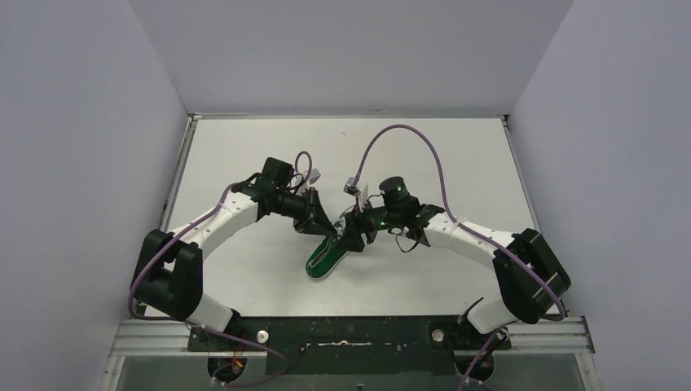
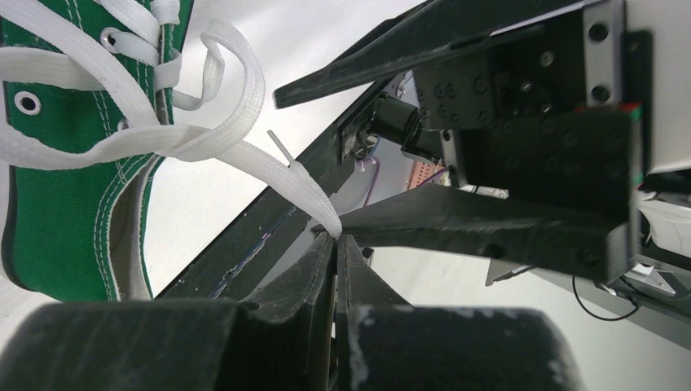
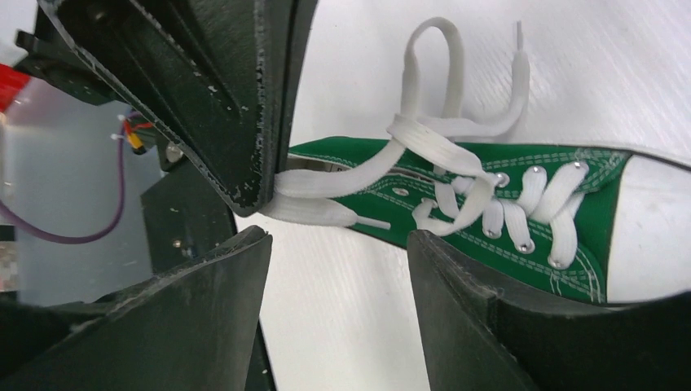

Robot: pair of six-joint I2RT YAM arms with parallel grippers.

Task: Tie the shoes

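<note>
A white table (image 1: 244,163) between pale walls holds the green shoe (image 1: 326,259) standing on its sole. Just beside the shoe's open top, the left gripper (image 2: 336,244) has its jaws pressed together on a taut white lace (image 2: 269,155). The right gripper (image 3: 334,244) hovers near the shoe's laced front, jaws spread with nothing between them.

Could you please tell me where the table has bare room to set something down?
Bare: the far table strip beyond both arms, and the near patch between sneaker and right arm. Crowded: where left gripper and right gripper meet at the laces.
</note>
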